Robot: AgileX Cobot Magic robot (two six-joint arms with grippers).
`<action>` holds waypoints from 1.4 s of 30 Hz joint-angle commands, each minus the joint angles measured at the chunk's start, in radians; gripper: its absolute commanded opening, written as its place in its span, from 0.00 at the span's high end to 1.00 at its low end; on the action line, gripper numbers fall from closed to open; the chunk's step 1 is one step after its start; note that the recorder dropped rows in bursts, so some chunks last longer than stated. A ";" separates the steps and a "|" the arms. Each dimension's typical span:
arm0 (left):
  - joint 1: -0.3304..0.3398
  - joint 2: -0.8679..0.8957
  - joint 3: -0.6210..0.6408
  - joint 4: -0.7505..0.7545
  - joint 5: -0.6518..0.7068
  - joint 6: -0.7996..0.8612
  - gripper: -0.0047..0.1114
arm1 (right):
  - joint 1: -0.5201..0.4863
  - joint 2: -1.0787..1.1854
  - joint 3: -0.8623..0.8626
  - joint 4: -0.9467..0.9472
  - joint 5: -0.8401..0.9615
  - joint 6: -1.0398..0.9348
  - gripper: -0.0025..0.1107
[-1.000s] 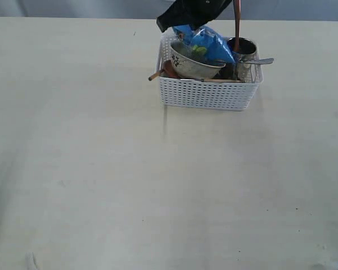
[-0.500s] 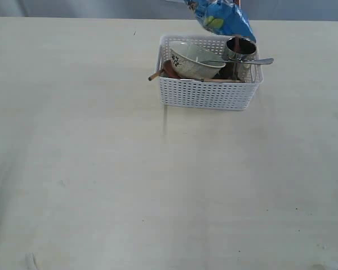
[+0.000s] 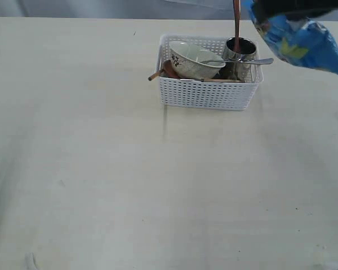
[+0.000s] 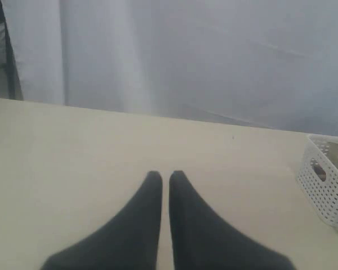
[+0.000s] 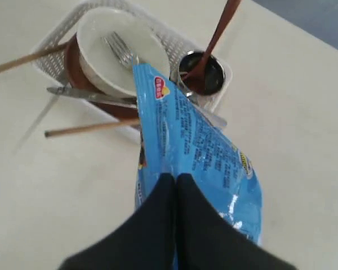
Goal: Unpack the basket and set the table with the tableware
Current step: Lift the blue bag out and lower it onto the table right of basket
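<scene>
The white basket (image 3: 207,91) stands at the far middle of the table (image 3: 129,185). It holds the cream bowl (image 3: 194,61), the steel cup (image 3: 240,50) with the red-brown spoon (image 3: 236,22) upright in it, the fork (image 3: 245,61) and brown sticks (image 3: 154,75). Right of the basket, my right gripper (image 3: 281,12) hangs in the air, shut on the blue snack bag (image 3: 304,46). From the right wrist the gripper (image 5: 176,177) pinches the bag (image 5: 197,140) with bowl (image 5: 121,56), cup (image 5: 205,76) and sticks (image 5: 90,128) beyond it. Over bare table, my left gripper (image 4: 165,175) is shut and empty.
The basket's corner (image 4: 327,185) shows at the edge of the left wrist view, well away from the left gripper. A pale curtain (image 4: 214,56) hangs behind the table's far edge. The left gripper is out of the exterior view.
The right gripper has lifted the blue bag out of the basket and carried it rightward, past the basket's right side. The bowl's inside is now uncovered. The basket has not moved.
</scene>
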 commanded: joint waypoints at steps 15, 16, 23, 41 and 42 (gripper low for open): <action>0.005 -0.004 0.004 -0.003 -0.001 0.004 0.91 | -0.004 -0.041 0.541 -0.295 -0.273 0.306 0.98; 0.005 -0.004 0.004 -0.003 -0.001 0.004 0.91 | -0.004 -0.009 0.547 -0.328 -0.318 0.345 0.98; 0.005 -0.004 0.004 -0.003 -0.001 0.004 0.91 | -0.004 0.160 0.547 -0.429 -0.421 0.487 0.98; 0.005 -0.004 0.004 -0.006 -0.001 0.004 0.91 | -0.004 0.299 0.547 -0.577 -0.506 0.626 0.98; 0.005 -0.004 0.004 -0.006 -0.001 0.004 0.91 | -0.004 0.299 0.547 -0.577 -0.506 0.629 0.98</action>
